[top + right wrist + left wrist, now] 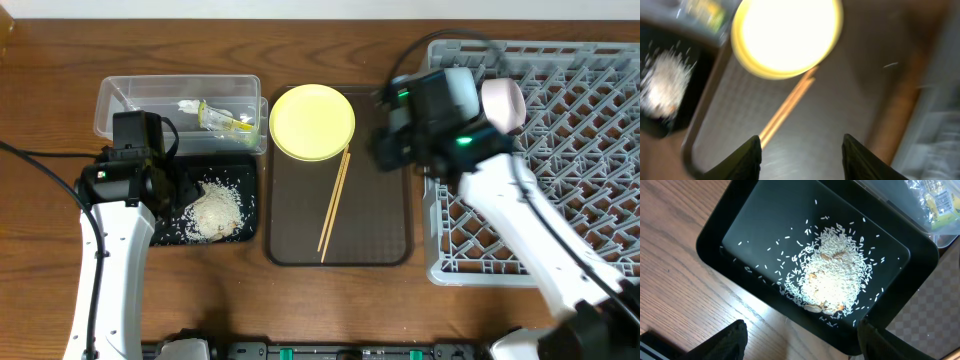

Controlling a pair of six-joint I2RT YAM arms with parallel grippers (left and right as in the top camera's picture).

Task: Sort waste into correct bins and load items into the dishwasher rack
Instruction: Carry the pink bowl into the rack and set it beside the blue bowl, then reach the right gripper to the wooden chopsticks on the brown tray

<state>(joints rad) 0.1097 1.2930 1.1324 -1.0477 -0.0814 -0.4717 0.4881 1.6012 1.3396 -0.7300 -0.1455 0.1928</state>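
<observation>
The black tray holds a heap of rice scraps, also seen in the left wrist view. My left gripper is open and empty over that tray's near-left edge. The clear tub holds the yellow-green wrapper. The yellow plate and the chopsticks lie on the brown serving tray. My right gripper is open and empty above that tray, right of the plate; its blurred view shows the plate and chopsticks ahead of the fingers.
The grey dishwasher rack fills the right side. A pale rounded thing sits at its back left, partly hidden by my right arm. Bare wooden table lies in front of the trays.
</observation>
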